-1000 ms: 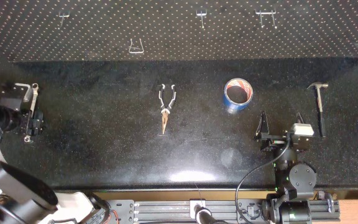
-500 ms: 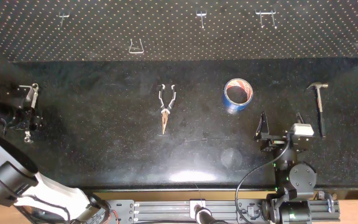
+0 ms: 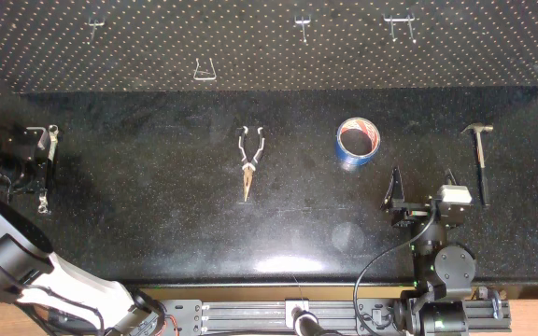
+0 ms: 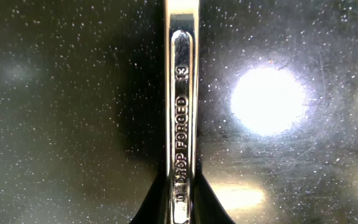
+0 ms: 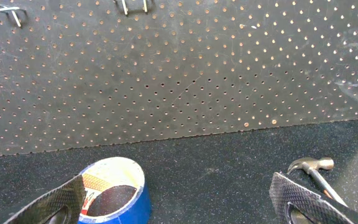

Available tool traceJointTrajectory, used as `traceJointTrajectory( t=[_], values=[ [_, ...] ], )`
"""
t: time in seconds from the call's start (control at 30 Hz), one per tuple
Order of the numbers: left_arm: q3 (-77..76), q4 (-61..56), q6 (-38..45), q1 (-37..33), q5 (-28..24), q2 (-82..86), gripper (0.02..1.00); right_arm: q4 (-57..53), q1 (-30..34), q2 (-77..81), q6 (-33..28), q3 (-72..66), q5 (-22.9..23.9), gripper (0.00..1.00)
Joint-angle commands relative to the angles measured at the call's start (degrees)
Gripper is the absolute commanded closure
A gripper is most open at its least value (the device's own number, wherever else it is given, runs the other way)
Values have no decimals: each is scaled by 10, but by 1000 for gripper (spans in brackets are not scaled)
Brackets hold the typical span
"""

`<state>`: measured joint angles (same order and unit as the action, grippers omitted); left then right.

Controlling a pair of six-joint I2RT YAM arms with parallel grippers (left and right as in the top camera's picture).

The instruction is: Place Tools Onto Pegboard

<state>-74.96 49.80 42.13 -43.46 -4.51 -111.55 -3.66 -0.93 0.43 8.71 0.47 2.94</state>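
A silver wrench (image 4: 182, 93) runs straight out from between my left gripper's (image 4: 182, 202) dark fingers, which are shut on its shaft just over the black tabletop. From above, this left gripper (image 3: 42, 175) sits at the table's far left with the wrench's head (image 3: 51, 137) poking out toward the pegboard (image 3: 269, 42). My right gripper (image 3: 423, 191) rests open near the front right, nothing between its fingers. Ahead of it lie a blue tape roll (image 5: 114, 190) and a hammer (image 5: 312, 169).
Pliers (image 3: 250, 161) lie at mid-table, the tape roll (image 3: 358, 141) and hammer (image 3: 480, 159) to their right. Wire hooks stand on the pegboard: one at the left (image 3: 94, 25), a loop holder (image 3: 204, 71), one in the middle (image 3: 302, 24), a double hook (image 3: 399, 26).
My left arm has shifted slightly, with the wrench still in about the same place. The right arm and the loose tools have stayed put.
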Motion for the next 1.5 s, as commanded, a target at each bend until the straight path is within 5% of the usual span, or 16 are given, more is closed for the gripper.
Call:
traceJointTrajectory(
  t=[0.03,0.27,0.47,0.57,0.67,0.77,0.83,1.0,1.07,1.2,1.33,1.5],
  values=[
    [-3,-2,-2,-1,-2,-18,987,-2,-4,-4,-4,-2,5,25],
    [-3,20,-35,8,-28,22,987,-2,-4,-4,-4,-2,5,27],
    [109,12,-135,24,-52,377,989,-2,-5,-4,-4,-2,5,27],
    [321,-114,-214,102,-45,588,987,-2,-5,-4,-4,-2,5,27],
    [499,-302,-355,267,-40,741,987,-2,-4,-4,-4,-2,5,27],
    [536,-402,-389,376,45,764,989,-2,-5,-4,-4,-2,5,27],
    [537,-497,-389,439,149,727,989,-2,-4,-4,-4,-2,5,27],
    [537,-603,-420,458,324,688,989,-2,-5,-4,-4,-2,5,25],
    [537,-603,-450,457,350,667,989,-2,-5,-4,-4,-2,5,25],
    [524,-603,-464,445,333,622,987,-2,-5,-4,-4,-2,5,25],
    [454,-595,-415,412,216,531,987,-2,-5,-4,-4,-2,5,29],
    [395,-597,-378,412,182,458,987,-2,-4,-4,-4,-2,5,25]
  ],
)
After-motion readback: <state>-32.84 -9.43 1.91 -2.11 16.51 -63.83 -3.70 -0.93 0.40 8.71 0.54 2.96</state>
